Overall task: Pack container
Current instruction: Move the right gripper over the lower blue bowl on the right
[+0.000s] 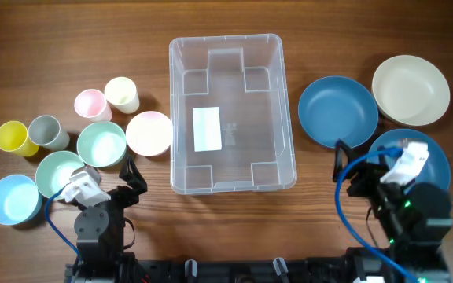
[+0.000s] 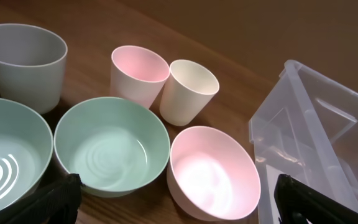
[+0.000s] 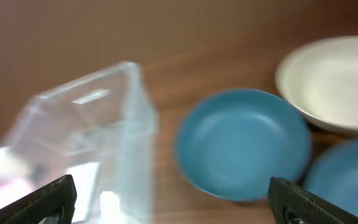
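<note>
The clear plastic container (image 1: 246,153) stands empty in the middle of the table, with a white label (image 1: 207,128) on its floor. Its corner shows in the left wrist view (image 2: 316,143) and, blurred, in the right wrist view (image 3: 86,137). My left gripper (image 1: 130,182) is open and empty near the table's front left. In its wrist view (image 2: 179,211) it faces a pink bowl (image 2: 213,174). My right gripper (image 1: 351,174) is open and empty at the front right. In its wrist view (image 3: 179,205) it faces a blue bowl (image 3: 241,143).
Left of the container are a pink bowl (image 1: 148,133), two green bowls (image 1: 101,144) (image 1: 57,173), a light blue bowl (image 1: 12,199), and yellow (image 1: 14,137), grey (image 1: 47,132), pink (image 1: 91,104) and cream (image 1: 121,93) cups. On the right are two blue bowls (image 1: 338,112) (image 1: 435,161) and a cream bowl (image 1: 410,90).
</note>
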Robot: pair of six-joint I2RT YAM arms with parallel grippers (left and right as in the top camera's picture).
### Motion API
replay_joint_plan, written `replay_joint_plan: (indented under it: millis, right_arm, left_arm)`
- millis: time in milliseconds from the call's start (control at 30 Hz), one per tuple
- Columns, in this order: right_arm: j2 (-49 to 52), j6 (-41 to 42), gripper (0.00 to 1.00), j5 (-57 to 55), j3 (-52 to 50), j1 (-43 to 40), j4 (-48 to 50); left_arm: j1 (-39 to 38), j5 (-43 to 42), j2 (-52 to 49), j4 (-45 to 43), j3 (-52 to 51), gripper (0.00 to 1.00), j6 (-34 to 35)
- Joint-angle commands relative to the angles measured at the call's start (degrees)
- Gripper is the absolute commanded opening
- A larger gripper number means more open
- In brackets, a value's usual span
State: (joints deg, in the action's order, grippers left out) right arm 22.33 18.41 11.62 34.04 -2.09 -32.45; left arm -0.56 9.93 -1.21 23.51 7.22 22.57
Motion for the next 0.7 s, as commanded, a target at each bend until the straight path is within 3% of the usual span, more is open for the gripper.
replay_joint_plan:
  millis: [0, 67, 167, 200, 467, 667]
  right_arm:
    - [5.6, 2.75, 1.0, 13.75, 6.38, -0.2, 1.11]
    - [7.41, 9.2, 1.0, 7.63, 7.98, -0.2, 0.26]
    - [10.6, 27.52, 1.0, -16.09, 9.05, -0.2, -9.2]
    - [11.39, 29.49, 1.0, -18.78, 9.05, -0.2, -11.19]
    - [18.84, 29.86, 0.99, -22.23, 9.05, -5.49, -17.35]
    - [25.09, 20.17, 1.0, -19.56, 13.7, -9.84, -16.17]
  left_arm:
    - [0.46, -0.48, 0.31, -0.22, -0.31, 1.0, -0.96]
    - [0.46, -0.48, 0.31, -0.22, -0.31, 1.0, -0.96]
    - [0.46, -0.48, 0.31, -0.22, -0.31, 1.0, -0.96]
    - [0.46, -0.48, 0.31, -0.22, -0.31, 1.0, -0.96]
    - [0.46, -0.48, 0.31, -0.2, -0.31, 1.0, -0.96]
    - [0.46, -0.48, 0.31, -0.22, -0.31, 1.0, -0.96]
